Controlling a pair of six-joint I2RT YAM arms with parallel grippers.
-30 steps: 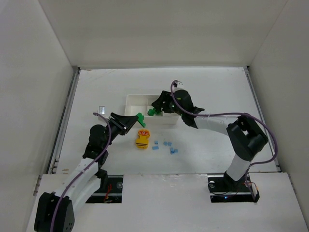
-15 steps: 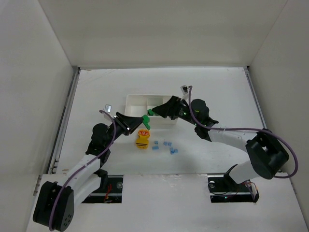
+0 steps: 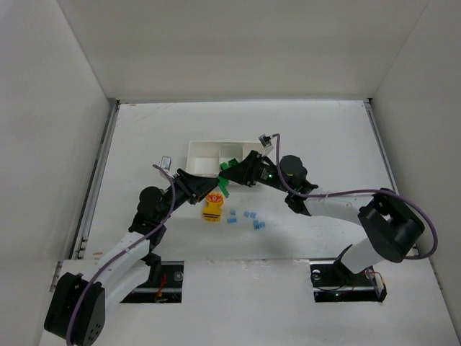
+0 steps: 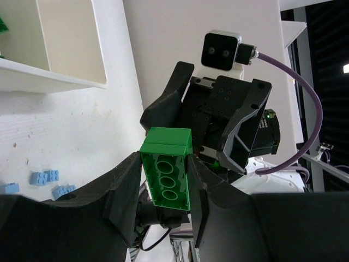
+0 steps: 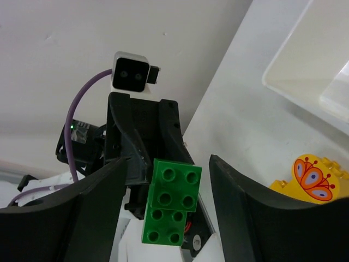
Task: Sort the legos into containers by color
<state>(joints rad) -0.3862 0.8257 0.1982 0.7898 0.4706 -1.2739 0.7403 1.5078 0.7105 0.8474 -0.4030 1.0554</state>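
Between the closed fingers of the left gripper (image 4: 163, 191) sits a green brick (image 4: 165, 164). Facing it, the right gripper (image 5: 169, 174) is spread wide either side, not touching. Just beyond lies the tray (image 3: 216, 143); nearer, a yellow brick (image 3: 212, 209) and blue bricks (image 3: 250, 215).

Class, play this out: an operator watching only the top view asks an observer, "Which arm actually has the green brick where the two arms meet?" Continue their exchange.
Observer: The left gripper; its wrist view shows the green brick pinched between its jaws.
Operator: Has the right one closed on it?
Observer: No. The right gripper has its jaws open, with gaps either side of the brick.
Operator: Which face points at the right camera?
Observer: The studded top.
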